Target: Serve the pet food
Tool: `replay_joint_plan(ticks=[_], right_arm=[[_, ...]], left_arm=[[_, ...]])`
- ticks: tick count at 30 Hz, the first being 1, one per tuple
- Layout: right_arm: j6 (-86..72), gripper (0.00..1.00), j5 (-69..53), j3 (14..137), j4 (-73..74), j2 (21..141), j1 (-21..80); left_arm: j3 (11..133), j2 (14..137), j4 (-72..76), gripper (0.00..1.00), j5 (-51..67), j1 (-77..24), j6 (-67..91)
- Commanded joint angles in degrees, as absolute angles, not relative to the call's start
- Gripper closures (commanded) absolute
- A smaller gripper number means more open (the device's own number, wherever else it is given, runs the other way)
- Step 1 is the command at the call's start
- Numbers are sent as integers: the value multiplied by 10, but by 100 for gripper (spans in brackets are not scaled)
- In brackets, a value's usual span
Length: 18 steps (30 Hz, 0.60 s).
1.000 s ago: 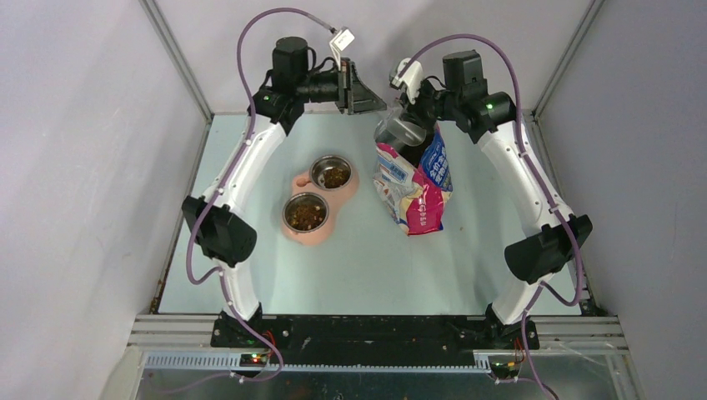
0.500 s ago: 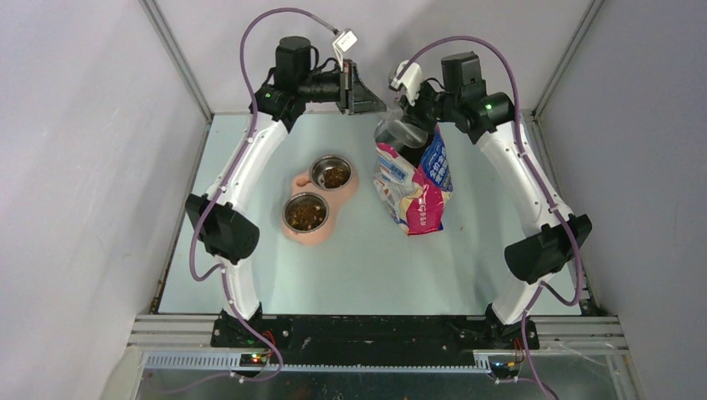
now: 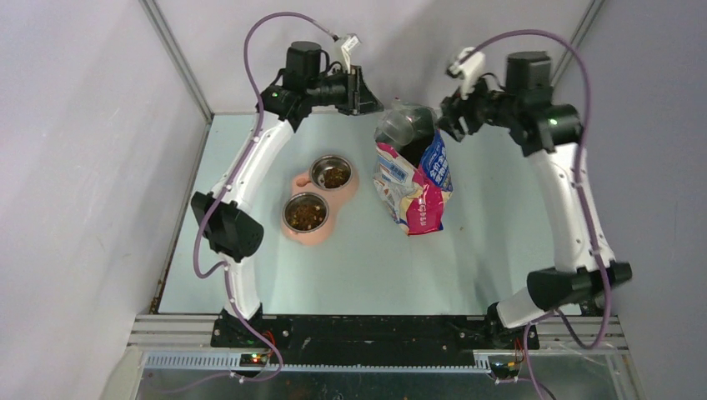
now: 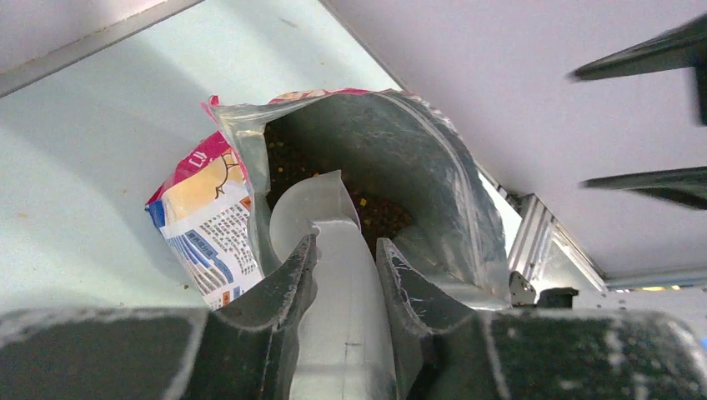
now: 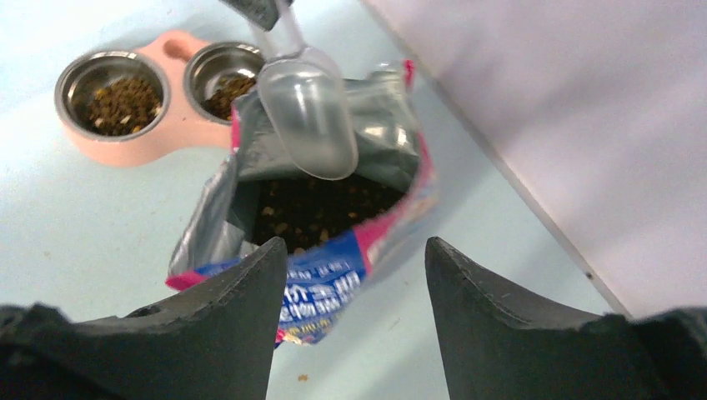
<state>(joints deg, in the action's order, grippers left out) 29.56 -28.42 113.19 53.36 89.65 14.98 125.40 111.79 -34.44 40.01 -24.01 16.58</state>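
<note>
The left arm (image 3: pixel 250 162) and the right arm (image 3: pixel 570 196) both have smooth, curved white shells between bulky black joints (image 3: pixel 227 235). A purple cable (image 3: pixel 248 50) loops along each arm and ends in a small white plug (image 3: pixel 348 42). A green light (image 3: pixel 273 94) glows near each wrist. The left claw (image 4: pixel 346 275) has dark grey fingers (image 4: pixel 283 287) with pale scuffs. The right claw (image 5: pixel 354 283) has matte black, wedge-shaped ones.

You've got an open printed bag (image 3: pixel 414 179) on the pale table (image 3: pixel 467 250), a clear scoop (image 5: pixel 308 112) over its mouth, and a pink feeder (image 3: pixel 310 237) with two steel bowls (image 5: pixel 60 87) to its left.
</note>
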Motion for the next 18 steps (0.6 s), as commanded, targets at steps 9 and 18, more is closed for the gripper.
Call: replay_joint_plan(ticks=[9, 18], right_arm=[[114, 35, -274, 994, 494, 788, 10], [84, 35, -313, 918, 485, 766, -23]], left_arm=[[1279, 1178, -331, 100, 173, -340, 172], [1228, 1216, -320, 100, -38, -405, 106]])
